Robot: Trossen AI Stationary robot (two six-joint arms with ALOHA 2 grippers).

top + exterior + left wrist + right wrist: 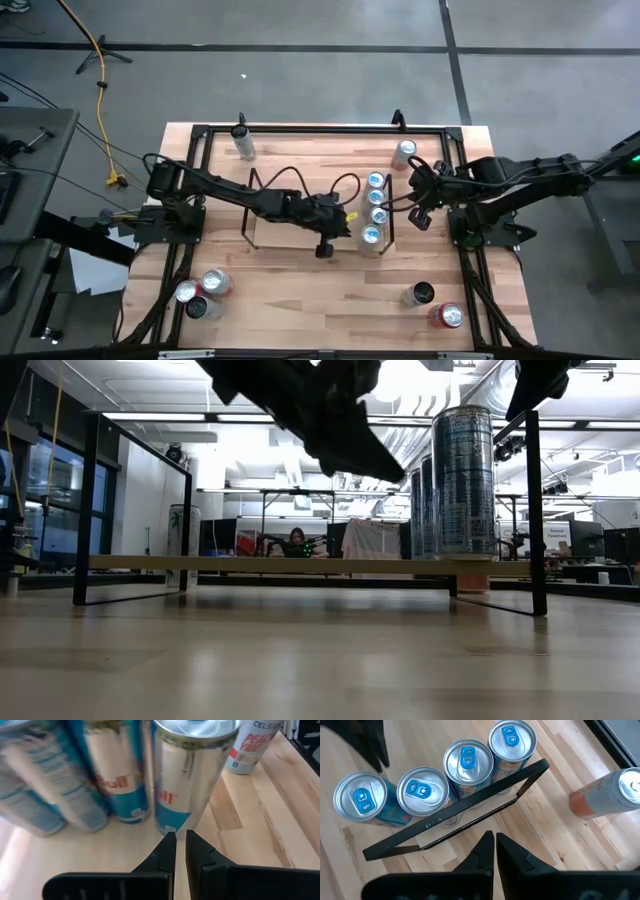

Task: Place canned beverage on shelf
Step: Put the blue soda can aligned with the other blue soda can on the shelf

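Wood-plank tabletop (300, 280) carried the shelf (285, 232) at centre. Left gripper (180, 842) fingers were closed, empty, just short of the nearest of 4 blue-tab cans (371, 236) standing in a row at the shelf's right end. Right gripper (495, 840) was closed, empty, above that end's black wire frame (460, 812). Peach can (403, 153) stood beyond; loose cans (203, 290) sat near front corners.
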